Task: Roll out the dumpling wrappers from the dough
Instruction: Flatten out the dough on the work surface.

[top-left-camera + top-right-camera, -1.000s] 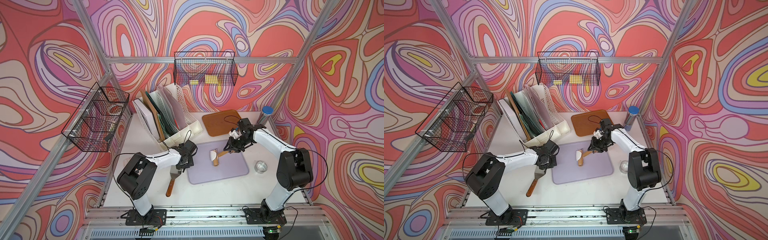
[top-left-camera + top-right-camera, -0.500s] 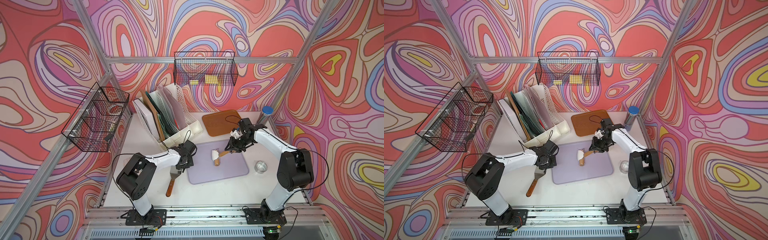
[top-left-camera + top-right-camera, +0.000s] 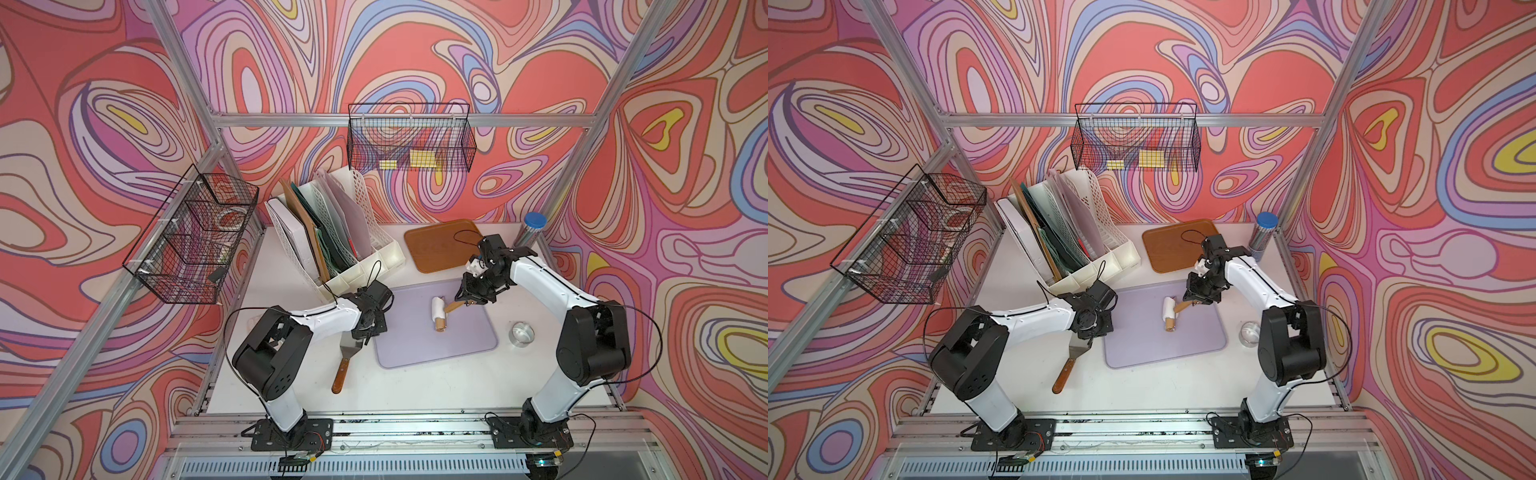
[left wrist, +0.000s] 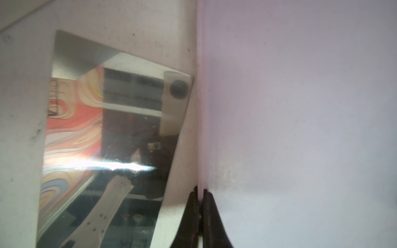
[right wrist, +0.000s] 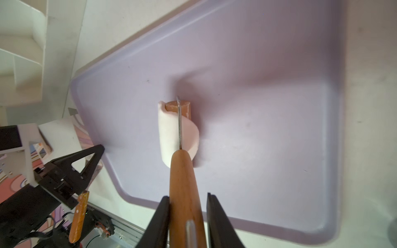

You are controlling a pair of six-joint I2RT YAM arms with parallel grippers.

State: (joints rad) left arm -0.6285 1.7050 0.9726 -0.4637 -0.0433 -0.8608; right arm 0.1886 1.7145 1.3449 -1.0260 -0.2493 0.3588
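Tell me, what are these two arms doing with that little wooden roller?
The right gripper holds a small roller by its wooden handle, with the drum resting on a lilac mat. A sheet of white dough is curled up around the drum instead of lying flat. The left gripper pinches the mat's edge, apparently steadying it. A spatula and a metal ring lie on the table, either side of the mat.

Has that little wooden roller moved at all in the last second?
Yes, slightly. The roller has shifted across the mat, away from the spatula and toward the metal ring.
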